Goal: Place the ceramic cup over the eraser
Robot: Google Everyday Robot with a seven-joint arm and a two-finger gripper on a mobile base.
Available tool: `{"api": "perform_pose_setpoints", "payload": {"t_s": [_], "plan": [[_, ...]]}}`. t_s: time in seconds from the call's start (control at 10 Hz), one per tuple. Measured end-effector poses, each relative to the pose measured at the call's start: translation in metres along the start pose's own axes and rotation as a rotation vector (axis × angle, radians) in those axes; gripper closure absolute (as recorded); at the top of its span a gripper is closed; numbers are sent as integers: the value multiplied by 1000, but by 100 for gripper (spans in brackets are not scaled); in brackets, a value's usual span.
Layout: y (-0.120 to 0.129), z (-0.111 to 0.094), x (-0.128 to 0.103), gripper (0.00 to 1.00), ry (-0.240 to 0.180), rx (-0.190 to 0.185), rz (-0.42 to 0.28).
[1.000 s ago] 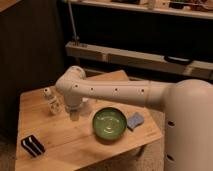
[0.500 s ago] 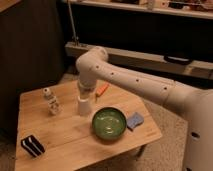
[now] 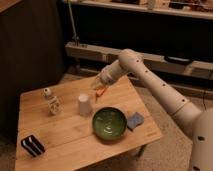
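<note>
Since gripper point(image 3: 99, 85) rose above table point(image 3: 70, 137), ceramic cup point(image 3: 84, 105) exposed

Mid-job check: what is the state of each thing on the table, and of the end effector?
ceramic cup: standing on the table, ungripped
eraser: uncovered, at a table corner, far from cup
green bowl: upright, empty
bottle: standing, capped
blue-grey pad: flat, beside bowl
end effector: raised over table's back, apart from cup

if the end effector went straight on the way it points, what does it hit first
Probably the bottle or the table near it, to the left of the end effector, which hangs over the table's far side; depth is unclear.
</note>
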Motion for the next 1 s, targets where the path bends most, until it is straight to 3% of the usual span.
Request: {"api": "perform_pose_setpoints", "payload": {"t_s": [0.2, 0.4, 0.8, 1.0], "plan": [[3, -4, -6, 70, 43, -7, -5], [3, -2, -4, 70, 43, -3, -8], [1, 1, -4, 70, -25, 18, 53], [-5, 11, -14, 70, -30, 32, 73]]}}
